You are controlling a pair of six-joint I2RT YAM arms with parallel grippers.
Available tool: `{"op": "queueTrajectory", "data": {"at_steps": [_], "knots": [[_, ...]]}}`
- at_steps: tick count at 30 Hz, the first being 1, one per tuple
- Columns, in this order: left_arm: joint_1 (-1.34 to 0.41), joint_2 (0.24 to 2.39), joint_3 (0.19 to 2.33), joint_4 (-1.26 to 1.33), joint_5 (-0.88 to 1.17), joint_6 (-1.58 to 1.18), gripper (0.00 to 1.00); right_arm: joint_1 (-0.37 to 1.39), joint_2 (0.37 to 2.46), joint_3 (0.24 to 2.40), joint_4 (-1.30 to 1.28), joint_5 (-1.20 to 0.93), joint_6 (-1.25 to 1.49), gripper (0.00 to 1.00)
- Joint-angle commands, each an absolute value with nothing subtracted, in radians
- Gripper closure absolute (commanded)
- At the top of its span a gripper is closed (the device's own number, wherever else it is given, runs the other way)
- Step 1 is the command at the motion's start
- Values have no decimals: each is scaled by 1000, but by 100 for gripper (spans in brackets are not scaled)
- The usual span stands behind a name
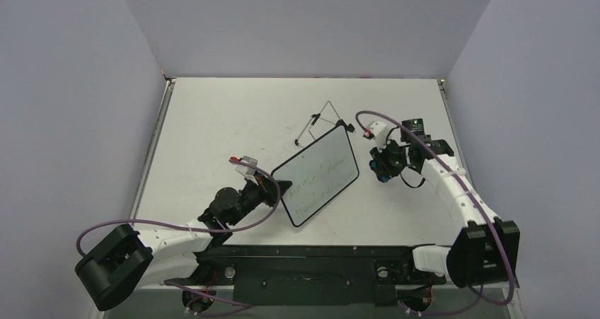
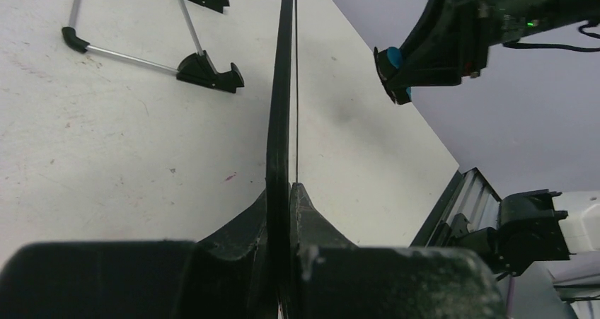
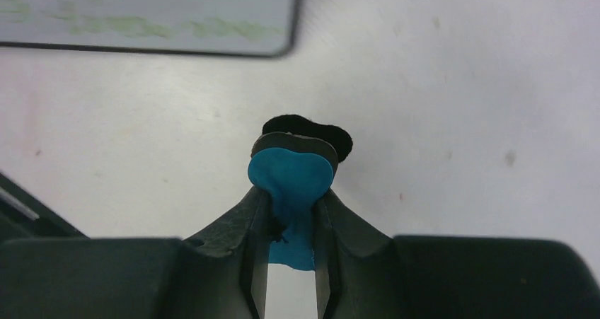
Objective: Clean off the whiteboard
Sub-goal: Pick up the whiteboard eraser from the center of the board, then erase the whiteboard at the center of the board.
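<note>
White table [image 1: 233, 114] | whiteboard [image 1: 316, 177] black-framed, faint green writing | left fingers [image 2: 315, 223] pinch its edge | right fingers [image 3: 230, 227] pinch blue eraser [image 3: 290, 177]

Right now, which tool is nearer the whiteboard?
Left. The left tool is clamped on the whiteboard's lower-left edge. The right tool, gripping the eraser, is off the board's right edge with a gap between them.
</note>
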State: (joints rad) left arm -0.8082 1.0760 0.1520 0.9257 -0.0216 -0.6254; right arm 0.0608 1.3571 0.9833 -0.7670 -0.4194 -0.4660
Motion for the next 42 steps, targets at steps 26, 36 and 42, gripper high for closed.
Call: {"op": "queueTrajectory", "data": {"at_steps": [26,36,42], "knots": [[-821,1247,328,954,9,-903,100,942,1232,952,-624,-227,-699,100],[-836,1287,330,1004,8,-956,100,1068,1360,1009,-497,-8,-585,100],[-841,1292,321,1027,10,-956,100,1002,1394,1012,-461,69,-531,100]]}}
